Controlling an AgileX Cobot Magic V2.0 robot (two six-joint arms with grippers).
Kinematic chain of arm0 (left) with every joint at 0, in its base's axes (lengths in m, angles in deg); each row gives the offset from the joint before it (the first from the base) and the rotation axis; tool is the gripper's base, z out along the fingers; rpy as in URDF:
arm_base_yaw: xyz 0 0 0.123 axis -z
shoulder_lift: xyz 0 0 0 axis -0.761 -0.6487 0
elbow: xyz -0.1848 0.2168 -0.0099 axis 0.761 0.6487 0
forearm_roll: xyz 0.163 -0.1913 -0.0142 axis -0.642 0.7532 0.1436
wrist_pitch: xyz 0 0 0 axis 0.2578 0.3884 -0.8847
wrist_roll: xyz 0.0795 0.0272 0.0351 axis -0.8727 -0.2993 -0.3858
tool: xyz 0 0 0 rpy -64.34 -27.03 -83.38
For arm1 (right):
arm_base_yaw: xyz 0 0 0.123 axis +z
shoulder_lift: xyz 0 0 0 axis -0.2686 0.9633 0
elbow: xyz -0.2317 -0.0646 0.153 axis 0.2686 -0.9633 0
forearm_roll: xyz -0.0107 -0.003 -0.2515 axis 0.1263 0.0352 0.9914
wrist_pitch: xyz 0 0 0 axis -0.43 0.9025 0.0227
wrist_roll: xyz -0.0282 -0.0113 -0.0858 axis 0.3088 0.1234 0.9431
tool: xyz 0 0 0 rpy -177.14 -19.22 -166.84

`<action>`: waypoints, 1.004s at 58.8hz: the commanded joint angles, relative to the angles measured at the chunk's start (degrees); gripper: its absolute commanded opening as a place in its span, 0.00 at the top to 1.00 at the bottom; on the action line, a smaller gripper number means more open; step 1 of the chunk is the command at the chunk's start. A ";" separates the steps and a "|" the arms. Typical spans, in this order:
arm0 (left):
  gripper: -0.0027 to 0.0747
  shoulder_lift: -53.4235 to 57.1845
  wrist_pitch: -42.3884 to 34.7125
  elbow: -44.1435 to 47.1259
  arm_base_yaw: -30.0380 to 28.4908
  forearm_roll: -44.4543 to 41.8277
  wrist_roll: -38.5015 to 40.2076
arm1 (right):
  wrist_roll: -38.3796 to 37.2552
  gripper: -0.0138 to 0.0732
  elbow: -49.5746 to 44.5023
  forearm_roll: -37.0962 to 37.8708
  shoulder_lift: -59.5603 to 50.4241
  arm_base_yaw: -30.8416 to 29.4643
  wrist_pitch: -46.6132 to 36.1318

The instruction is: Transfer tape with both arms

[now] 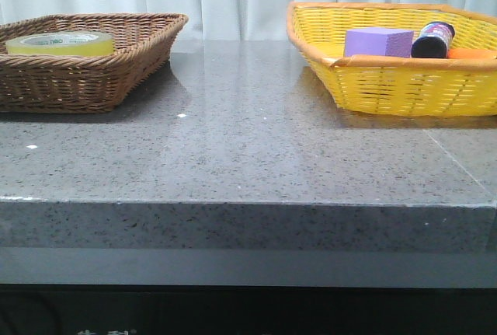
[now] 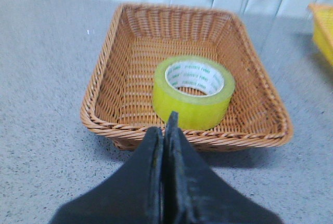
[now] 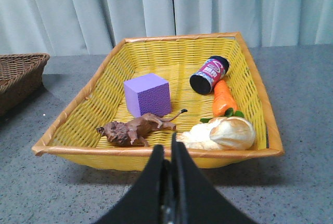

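Note:
The tape [image 2: 193,92], a wide yellow-green roll with a white core printed in green, lies flat in the brown wicker basket [image 2: 104,125]; in the front view the tape [image 1: 60,43] shows above that basket's rim [image 1: 101,86] at the far left. My left gripper [image 2: 165,125] is shut and empty, just short of the basket's near rim, in line with the roll. My right gripper [image 3: 167,146] is shut and empty in front of the yellow basket [image 3: 156,154]. Neither arm appears in the front view.
The yellow basket [image 1: 388,86] at the back right holds a purple block [image 3: 147,95], a dark jar [image 3: 209,74], a toy carrot [image 3: 225,98], a bread roll [image 3: 223,133] and a brown toy lion [image 3: 132,128]. Grey stone tabletop [image 1: 248,148] lies between the baskets; curtain behind.

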 commanded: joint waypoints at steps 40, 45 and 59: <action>0.99 21.12 5.18 3.64 -0.07 0.48 0.05 | 0.09 0.98 1.44 -0.01 0.35 0.02 -4.92; 0.99 21.12 5.18 3.64 -0.07 0.48 0.05 | 0.09 0.98 1.44 -0.01 0.35 0.02 -4.92; 0.99 21.12 5.18 3.64 -0.07 0.48 0.05 | 0.09 0.98 1.44 -0.01 0.35 0.02 -4.92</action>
